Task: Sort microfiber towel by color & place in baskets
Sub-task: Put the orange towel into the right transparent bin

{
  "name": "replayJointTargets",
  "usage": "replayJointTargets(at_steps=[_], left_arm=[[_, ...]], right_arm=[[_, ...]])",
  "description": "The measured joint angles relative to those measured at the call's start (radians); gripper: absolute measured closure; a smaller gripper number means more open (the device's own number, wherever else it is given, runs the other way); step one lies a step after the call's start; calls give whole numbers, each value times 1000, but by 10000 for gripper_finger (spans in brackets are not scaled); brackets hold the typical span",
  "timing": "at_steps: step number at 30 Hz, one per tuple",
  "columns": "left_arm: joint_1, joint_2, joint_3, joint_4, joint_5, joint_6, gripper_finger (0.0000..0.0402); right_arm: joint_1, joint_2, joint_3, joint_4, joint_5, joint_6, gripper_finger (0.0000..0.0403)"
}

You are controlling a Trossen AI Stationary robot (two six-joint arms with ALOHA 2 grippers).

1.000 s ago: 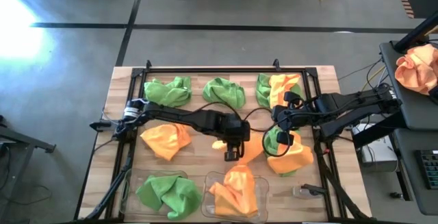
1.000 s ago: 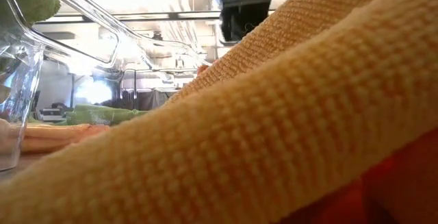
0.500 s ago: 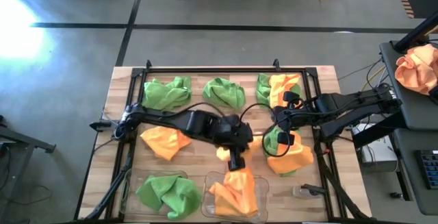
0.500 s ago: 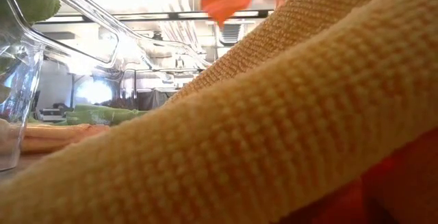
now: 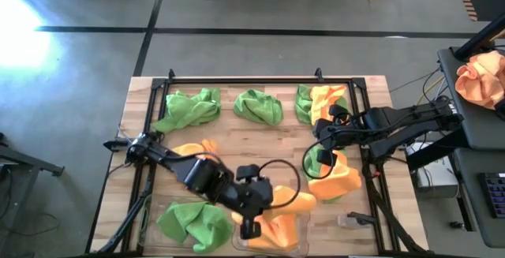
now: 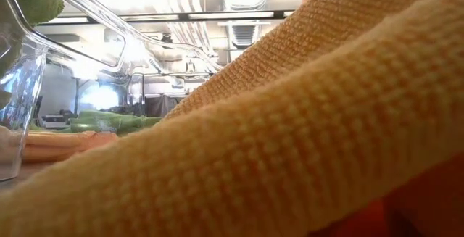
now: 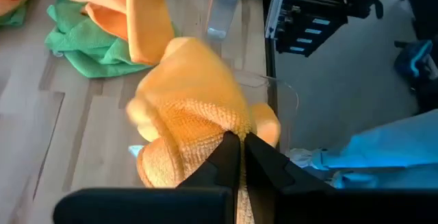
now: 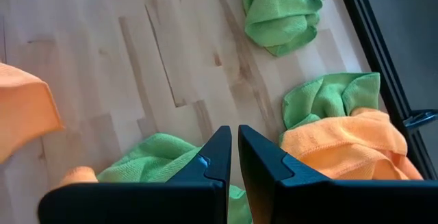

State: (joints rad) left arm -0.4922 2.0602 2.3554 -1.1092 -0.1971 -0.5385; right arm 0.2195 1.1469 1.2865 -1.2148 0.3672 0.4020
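Note:
My left gripper is shut on an orange microfiber towel above the right-hand clear basket at the near edge. An orange towel lies in that basket and fills the low view. The left basket holds a green towel. My right gripper hangs shut with nothing between its fingers, over a green and orange pile. More green towels, a green and orange pair and an orange towel lie on the table. My left gripper pinches a bunched fold of the orange towel between its two fingertips, coming slanting down from the far left. The towel bulges ahead of the fingers, lifted off the table over the basket. Whether its lower end touches the towel inside, I cannot tell.
A black frame runs round the wooden table top. A paler peach cloth bundle lies on a stand beyond the table's right edge. Bare wood shows in the table's middle.
My left gripper has carried the orange towel from the table's middle toward the near edge and upward, ending over the right-hand basket, and has turned as it went. The towel has left the table top and now trails to the gripper's right.

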Motion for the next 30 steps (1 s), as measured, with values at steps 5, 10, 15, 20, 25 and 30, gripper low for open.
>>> replayJointTargets(at_steps=[5, 10, 15, 20, 25, 30], left_arm=[[-47, 0, 0, 3, -22, -36, 401], [-91, 0, 0, 74, -28, -51, 401], [-120, 5, 0, 123, -63, -6, 401], [-110, 41, -15, 94, -112, 7, 401], [-102, 93, -16, 107, -73, 5, 401], [-97, 102, -16, 141, -47, -2, 381]], right_arm=[[0, 0, 0, 0, 0, 52, 381], [0, 0, 0, 0, 0, 63, 381], [0, 0, 0, 0, 0, 79, 381], [0, 0, 0, -2, 0, 107, 381], [0, 0, 0, -4, 0, 107, 381], [0, 0, -8, -5, -1, 107, 381]])
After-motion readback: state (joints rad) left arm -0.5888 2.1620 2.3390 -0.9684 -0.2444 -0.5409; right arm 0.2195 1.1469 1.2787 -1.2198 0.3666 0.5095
